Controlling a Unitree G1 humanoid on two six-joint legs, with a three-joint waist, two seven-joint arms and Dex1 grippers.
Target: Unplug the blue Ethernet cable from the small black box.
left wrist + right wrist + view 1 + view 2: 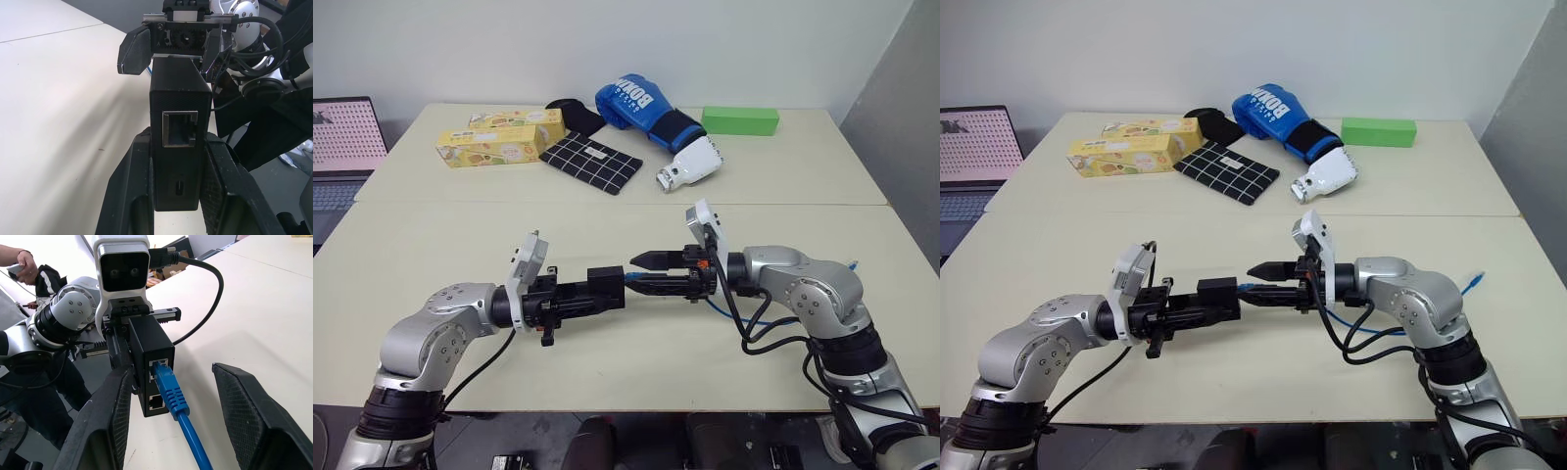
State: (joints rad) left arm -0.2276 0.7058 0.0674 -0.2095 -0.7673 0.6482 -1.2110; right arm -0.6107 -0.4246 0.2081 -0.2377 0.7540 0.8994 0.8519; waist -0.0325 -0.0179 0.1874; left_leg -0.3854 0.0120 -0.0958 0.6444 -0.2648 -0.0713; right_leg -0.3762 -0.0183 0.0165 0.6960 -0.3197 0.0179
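The small black box (605, 289) hangs level above the near table, my left gripper (599, 292) shut on its two sides. An empty port on the box (180, 128) faces the left wrist camera. The blue Ethernet cable (173, 396) is plugged into the upper port on the opposite face. From there it trails right (724, 311) under my right arm, and its far end (1474, 284) lies on the table. My right gripper (646, 273) points left at the box and is open. Its fingers (107, 416) stand on either side of the plug, apart from it.
On the far table lie two yellow cartons (489, 145), a black checked pouch (592, 163), a blue and white boxing glove (651, 117) and a green block (740, 119). A laptop (342, 147) sits off the left edge. A person's hand (22, 264) shows beyond my left arm.
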